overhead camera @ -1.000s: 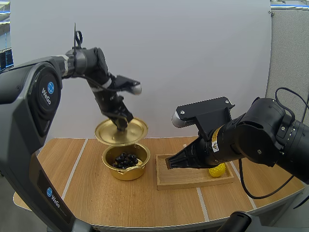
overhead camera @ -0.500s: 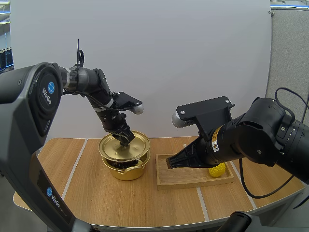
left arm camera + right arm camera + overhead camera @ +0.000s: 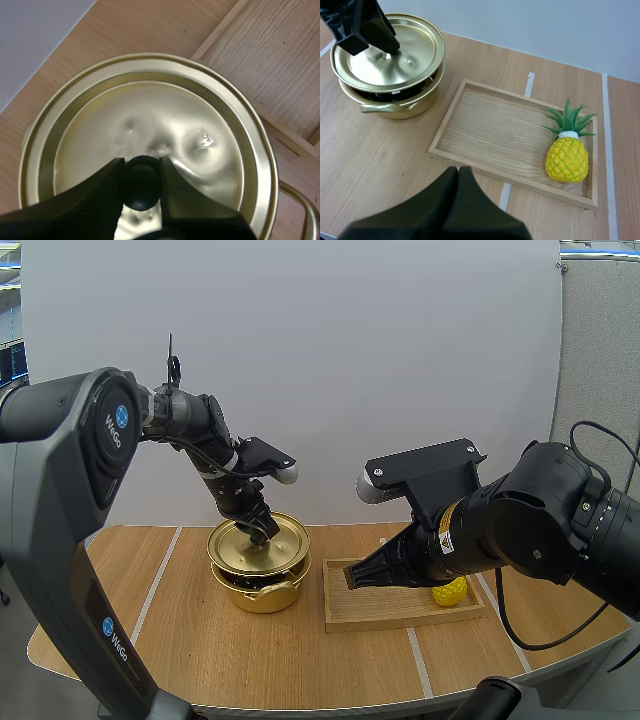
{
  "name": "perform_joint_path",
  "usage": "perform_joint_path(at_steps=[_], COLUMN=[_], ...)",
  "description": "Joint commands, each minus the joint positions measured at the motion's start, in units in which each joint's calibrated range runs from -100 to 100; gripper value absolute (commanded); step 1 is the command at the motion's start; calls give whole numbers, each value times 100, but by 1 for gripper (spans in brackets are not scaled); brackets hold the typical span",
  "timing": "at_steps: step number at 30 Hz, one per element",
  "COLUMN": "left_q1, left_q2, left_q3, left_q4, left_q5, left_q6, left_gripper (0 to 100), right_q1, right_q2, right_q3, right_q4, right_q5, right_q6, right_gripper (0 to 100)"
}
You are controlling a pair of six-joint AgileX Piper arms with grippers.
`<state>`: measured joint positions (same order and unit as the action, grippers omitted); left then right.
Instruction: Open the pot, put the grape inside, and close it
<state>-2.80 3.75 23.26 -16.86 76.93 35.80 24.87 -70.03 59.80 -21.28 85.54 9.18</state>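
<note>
A gold pot (image 3: pixel 258 590) (image 3: pixel 390 103) stands on the table's left half. Its gold lid (image 3: pixel 259 545) (image 3: pixel 150 135) (image 3: pixel 387 47) rests tilted on the rim, with a dark gap toward the front where the grapes lie. My left gripper (image 3: pixel 258 531) (image 3: pixel 142 187) is shut on the lid's black knob (image 3: pixel 141 186). My right gripper (image 3: pixel 349 579) (image 3: pixel 457 175) hangs shut with nothing in it, above the near edge of the wooden tray (image 3: pixel 385 612) (image 3: pixel 485 127).
A yellow toy pineapple (image 3: pixel 450 591) (image 3: pixel 567 155) lies at the right end of the tray. Bare tabletop (image 3: pixel 280 660) stretches in front of the pot and tray. The right arm's body hangs over the tray.
My left gripper has lowered the lid from above the pot onto its rim, hiding most of the grapes. The right arm has stayed still.
</note>
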Motion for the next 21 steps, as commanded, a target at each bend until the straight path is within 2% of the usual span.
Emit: perform_joint_path(at_steps=[1, 13, 21], left_q1=[-15, -15, -15], left_q2=[125, 310, 310], left_q3=[5, 5, 5], left_q4=[-197, -197, -197], left_q5=[-142, -24, 796], left_q6=[6, 6, 6], left_gripper=[0, 0, 0], right_q1=[-27, -27, -27], right_q2=[-66, -66, -66], right_q3=[16, 16, 16], right_q4=[-47, -47, -47], right_q5=[16, 16, 16], right_q6=[-58, -58, -58], right_gripper=[0, 0, 0])
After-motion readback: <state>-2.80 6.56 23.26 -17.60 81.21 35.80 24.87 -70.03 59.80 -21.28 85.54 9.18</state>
